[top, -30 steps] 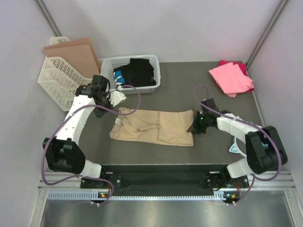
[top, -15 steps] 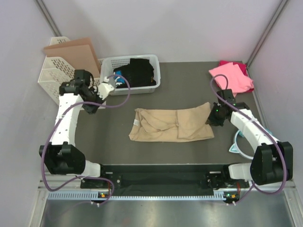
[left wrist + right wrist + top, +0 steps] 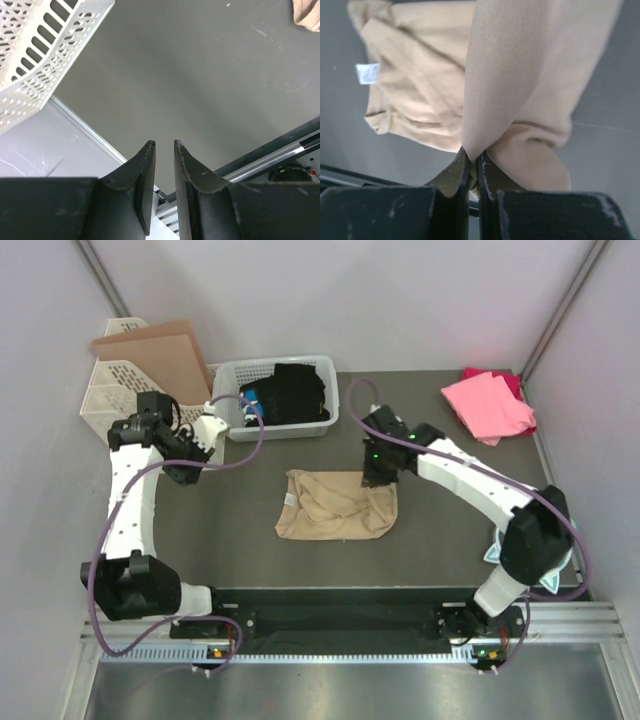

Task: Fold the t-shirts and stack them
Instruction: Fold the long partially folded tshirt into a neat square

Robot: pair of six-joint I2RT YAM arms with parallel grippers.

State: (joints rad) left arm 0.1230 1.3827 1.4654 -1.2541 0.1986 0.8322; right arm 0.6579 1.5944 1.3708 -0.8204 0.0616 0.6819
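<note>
R claw (image 3: 473, 159): jaws pinched tight on a fold of the tan t-shirt (image 3: 335, 510); in wrist view the cloth runs up & away from the fingertips. Rest of that shirt lies bunched on the tabletop (image 3: 230, 530), spreading from R claw twd the left arm's side & a bit nearer the bases, its right edge lifted at the claw. White label (image 3: 367, 73) sits near the shirt's end farthest from R claw. Pink t-shirt (image 3: 487, 405) is well apart, to R claw's right & farther back, by the tabletop's far right corner. It lies on a darker magenta t-shirt (image 3: 508, 377) w/ only an edge showing.

L claw (image 3: 164, 145): narrow gap betw fingers, nothing in it, hanging over bare tabletop. White basket (image 3: 300, 430) w/ dark clothes (image 3: 295, 390) is just to its right & a bit farther back. White mesh rack (image 3: 105, 405) is on its left, w/ brown cardboard sheet (image 3: 160, 352) standing in it. Tan t-shirt is well apart from L claw, to its right & nearer the bases; only a corner shows at the wrist view's top right.
</note>
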